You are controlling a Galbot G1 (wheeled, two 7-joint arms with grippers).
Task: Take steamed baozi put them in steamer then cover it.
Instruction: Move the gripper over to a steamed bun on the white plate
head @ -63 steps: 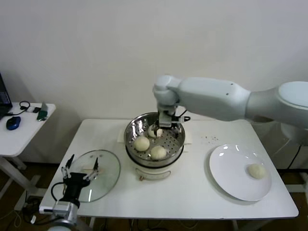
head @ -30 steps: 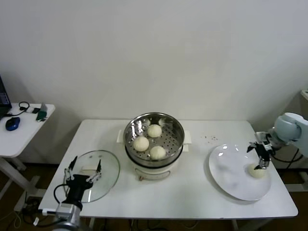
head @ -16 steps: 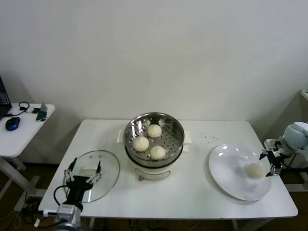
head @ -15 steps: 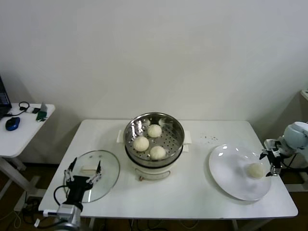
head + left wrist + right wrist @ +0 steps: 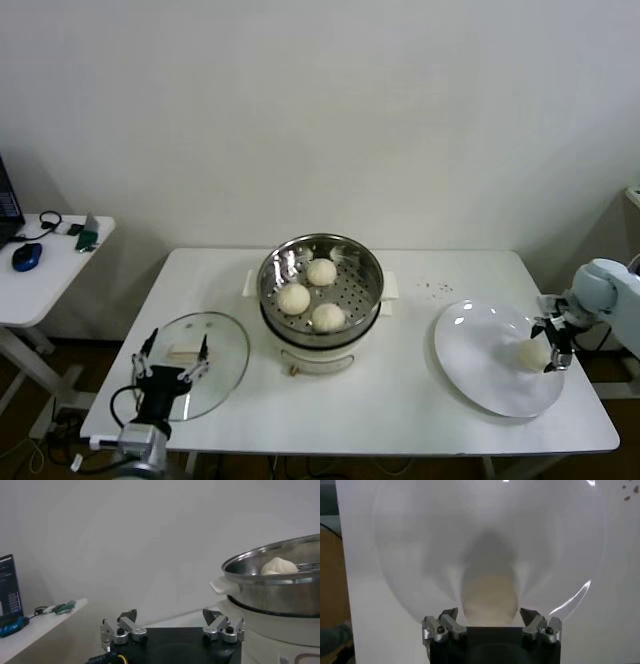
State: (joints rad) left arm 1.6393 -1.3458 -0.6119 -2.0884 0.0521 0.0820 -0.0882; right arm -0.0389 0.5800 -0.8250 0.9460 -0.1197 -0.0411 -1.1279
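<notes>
Baozi point(image 5: 532, 353) between spread right fingers point(image 5: 548, 323)

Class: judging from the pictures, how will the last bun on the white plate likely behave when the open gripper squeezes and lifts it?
The bun looks soft and rounded, so it probably dents under the right gripper. On the smooth plate it may slide or roll.

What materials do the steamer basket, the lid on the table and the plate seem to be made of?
Steamer: shiny metal, likely stainless steel; it mirrors light and its floor is perforated.
Lid: clear glass, since the table shows through it, with a thin metal-looking rim and a cream handle, perhaps plastic.
Plate: glossy white, ceramic or plastic; the bright glints do not settle which.
</notes>
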